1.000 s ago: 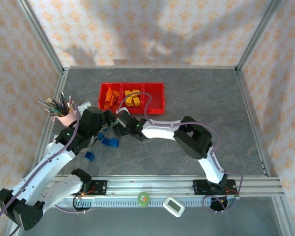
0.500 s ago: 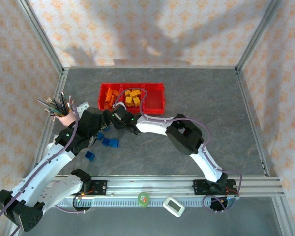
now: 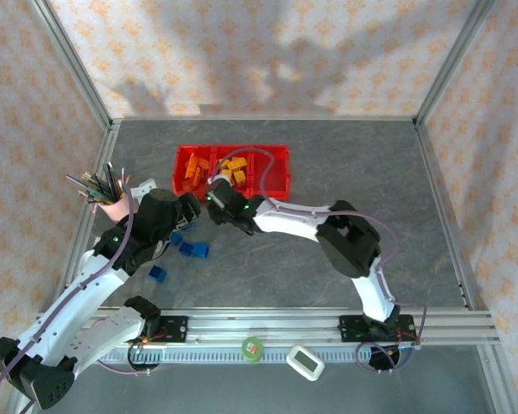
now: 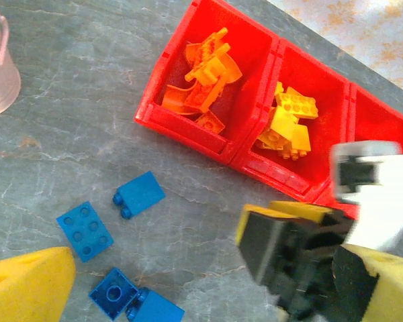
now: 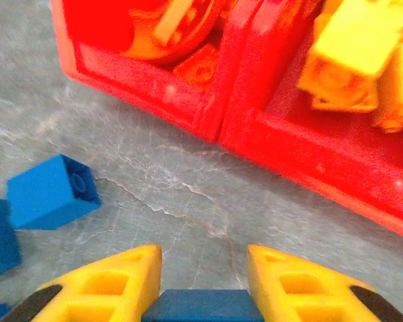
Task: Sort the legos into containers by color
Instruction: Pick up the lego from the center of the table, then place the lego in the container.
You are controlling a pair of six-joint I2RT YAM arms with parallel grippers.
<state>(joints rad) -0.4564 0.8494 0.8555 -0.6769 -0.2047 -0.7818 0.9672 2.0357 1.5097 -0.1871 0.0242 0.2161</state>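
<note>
Patterned walls [image 3: 259, 52], grey marbled table [image 3: 371, 164], and the red tray [image 3: 278, 177], its right bin [image 4: 383, 117] partly hidden behind the blurred right arm [image 4: 383, 194]. Right gripper [image 5: 203, 268] is clamped on a blue brick [image 5: 201, 305], cropped at the frame's bottom, just short of the tray; left gripper [image 4: 208, 258] gapes wide and empty over loose blue bricks [image 4: 139, 193]. Orange pieces [image 4: 205, 74] fill the left bin [image 4: 162, 111], yellow ones [image 4: 289, 121] the middle.

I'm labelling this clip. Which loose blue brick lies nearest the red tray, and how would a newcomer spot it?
Find the red plastic three-bin tray, then its end bin of orange pieces. Outside that bin's near wall lies a blue plastic brick, studs pointing sideways; the other blue bricks sit farther off.
</note>
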